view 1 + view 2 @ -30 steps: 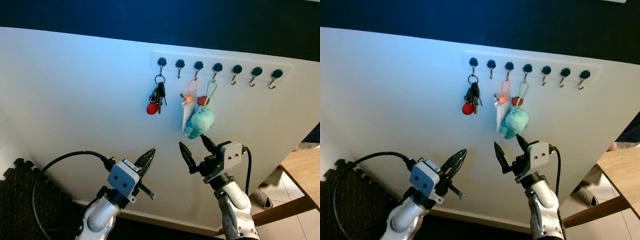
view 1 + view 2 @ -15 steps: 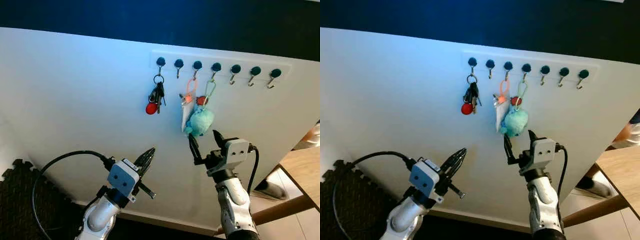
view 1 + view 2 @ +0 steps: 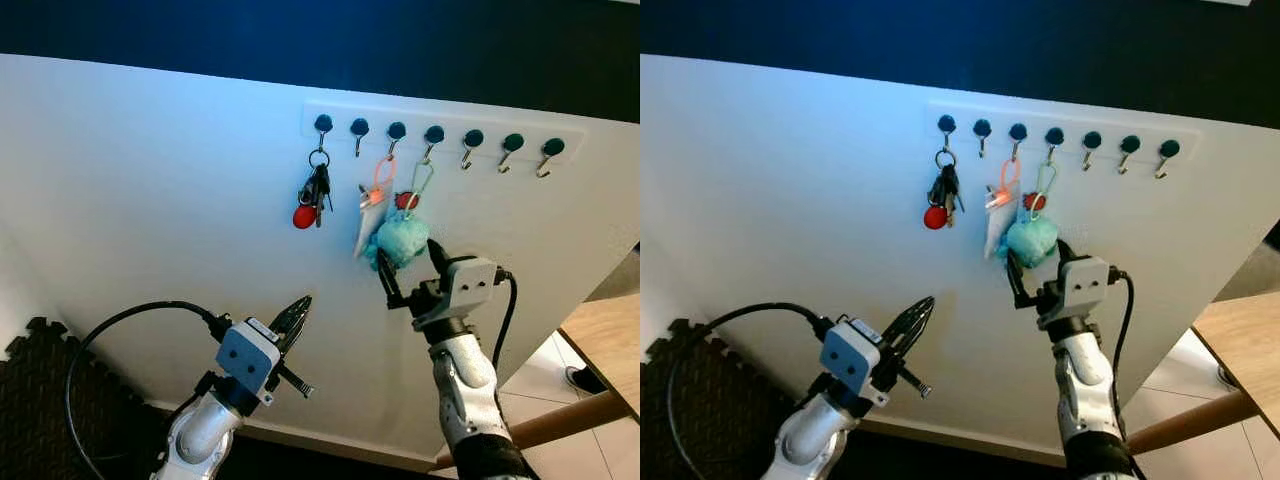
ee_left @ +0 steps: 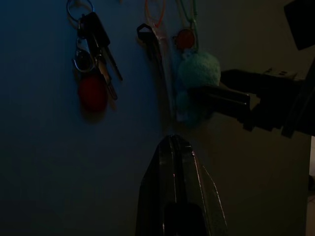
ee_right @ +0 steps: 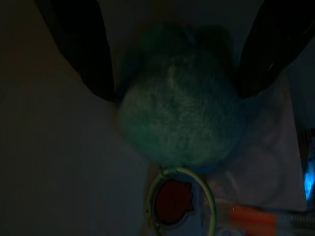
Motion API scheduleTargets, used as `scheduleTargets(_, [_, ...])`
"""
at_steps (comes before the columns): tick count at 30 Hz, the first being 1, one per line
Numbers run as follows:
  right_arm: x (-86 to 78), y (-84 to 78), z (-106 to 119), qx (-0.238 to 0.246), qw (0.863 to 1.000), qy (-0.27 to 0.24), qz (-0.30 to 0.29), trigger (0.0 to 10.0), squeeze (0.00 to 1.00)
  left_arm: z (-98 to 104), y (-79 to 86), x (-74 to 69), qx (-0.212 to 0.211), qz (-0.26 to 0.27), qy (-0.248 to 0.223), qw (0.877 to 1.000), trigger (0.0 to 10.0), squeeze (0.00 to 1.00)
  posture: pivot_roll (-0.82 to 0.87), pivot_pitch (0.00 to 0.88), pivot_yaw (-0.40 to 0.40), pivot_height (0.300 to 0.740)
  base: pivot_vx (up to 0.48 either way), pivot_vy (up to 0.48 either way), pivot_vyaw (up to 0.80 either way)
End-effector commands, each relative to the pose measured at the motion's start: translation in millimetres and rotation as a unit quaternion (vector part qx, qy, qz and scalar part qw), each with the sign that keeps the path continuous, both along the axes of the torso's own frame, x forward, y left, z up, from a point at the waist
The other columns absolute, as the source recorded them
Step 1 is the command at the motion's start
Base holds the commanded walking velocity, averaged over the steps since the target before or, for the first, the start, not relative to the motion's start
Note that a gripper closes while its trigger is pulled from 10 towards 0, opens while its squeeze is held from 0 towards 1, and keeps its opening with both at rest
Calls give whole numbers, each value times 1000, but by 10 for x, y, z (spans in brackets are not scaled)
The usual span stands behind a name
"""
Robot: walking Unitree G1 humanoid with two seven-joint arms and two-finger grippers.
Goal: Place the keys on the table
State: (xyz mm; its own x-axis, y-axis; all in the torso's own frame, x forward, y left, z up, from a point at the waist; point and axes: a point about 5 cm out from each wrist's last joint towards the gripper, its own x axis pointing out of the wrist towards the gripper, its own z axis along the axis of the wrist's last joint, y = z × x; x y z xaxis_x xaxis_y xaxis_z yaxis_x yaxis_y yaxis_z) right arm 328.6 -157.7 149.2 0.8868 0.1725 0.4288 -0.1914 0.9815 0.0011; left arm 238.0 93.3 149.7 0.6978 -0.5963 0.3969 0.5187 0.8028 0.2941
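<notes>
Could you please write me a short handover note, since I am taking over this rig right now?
Right gripper: open, raised to the wall rack, fingers either side of the teal plush keychain, not yet closed on it.
Left gripper: shut, held low in front of the wall, idle.
The plush set hangs by its green clip from the fourth hook; the red-fob key bunch is on the first hook; an orange-looped tag is on the third.
Done: approach only.
Left: grasp, unhook, carry to the wooden table, set down.

No writing, label, brand or number can be read anywhere; the red tag (image 5: 173, 202) by the fluffy teal keychain (image 5: 179, 120) is too dark to make out.
</notes>
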Motion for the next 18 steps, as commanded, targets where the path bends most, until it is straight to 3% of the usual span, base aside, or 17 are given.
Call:
scheduleTargets(1, [21,-6,-27,1,1000,8,-3,10000,0,-62,-8,-10,8,0,12,1000,10000,0,144,78,-89,740,0,0,0])
scheduleTargets(8, [53,-2,-38,13,1000,17,0,10000,0,-62,-2,-10,10,1,12,1000,10000,0,146,79,-88,740,0,0,0])
scheduleTargets(9, [57,-4,-40,14,1000,18,-1,2863,0,-62,-1,-9,10,1,11,1000,10000,0,146,79,-86,740,0,0,0])
scheduleTargets(10, [58,-6,-41,18,1000,18,0,0,0,-62,-1,-9,11,2,11,1000,10000,0,146,79,-86,740,0,0,0])
scheduleTargets(12, [57,-8,-42,20,1000,18,0,0,0,-62,0,-10,11,2,11,1000,10000,0,147,80,-86,740,0,0,0])
scheduleTargets(13, [57,-8,-44,18,1000,18,-1,784,0,-63,1,-10,12,2,11,1000,10000,0,147,80,-86,740,0,0,0])
scheduleTargets(14, [56,-9,-46,13,1000,18,-3,10000,0,-63,2,-9,13,2,11,1000,10000,0,147,82,-86,740,0,0,0])
scheduleTargets(18, [59,-10,-52,8,1000,20,-6,10000,0,-62,3,-8,14,3,10,1000,10000,0,147,82,-86,740,0,0,0])
